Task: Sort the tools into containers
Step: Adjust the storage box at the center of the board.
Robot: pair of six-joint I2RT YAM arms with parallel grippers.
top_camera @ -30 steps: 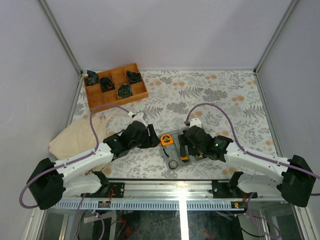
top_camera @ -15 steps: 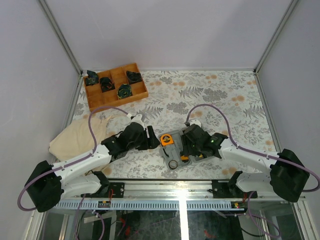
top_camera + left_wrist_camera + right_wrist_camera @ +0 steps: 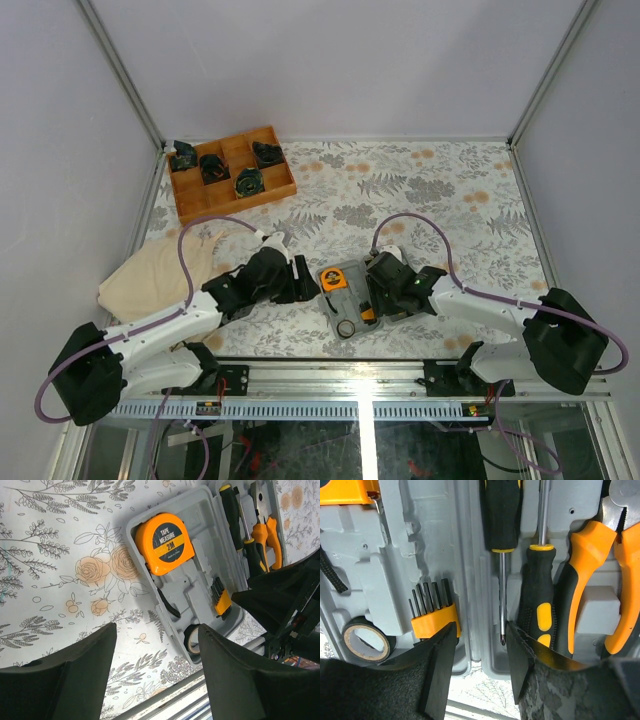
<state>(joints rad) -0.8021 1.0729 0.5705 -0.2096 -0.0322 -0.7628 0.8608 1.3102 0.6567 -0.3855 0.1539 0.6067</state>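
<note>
Tools lie in the moulded hollows of the grey case (image 3: 340,305), which sits on the floral desk (image 3: 450,200) near its front edge, between the two arms. From above, only the orange tape measure (image 3: 334,281) and a dark ring at the case's near corner read clearly; the arms cover much of the rest.

The left wrist view fills in the layout. The tape measure (image 3: 165,542) is at one end, a set of black hex keys (image 3: 220,597) in an orange holder is toward the middle, and a roll of tape (image 3: 192,639) is at the corner. Two black-and-yellow screwdrivers (image 3: 231,505) lie beside orange-handled pliers (image 3: 267,532) along the far side. The left pincer (image 3: 156,635) hangs over the desk just beside the case, spread, with nothing between its jaws.

The right wrist view shows the right pincer (image 3: 482,630) most closely. Its jaws are spread on either side of the thin tip of one screwdriver shaft (image 3: 502,610) and clamp nothing.

The overhead view alone shows a wooden tray (image 3: 232,170) with black parts at the far left and a beige cloth (image 3: 150,280) under the left arm.
</note>
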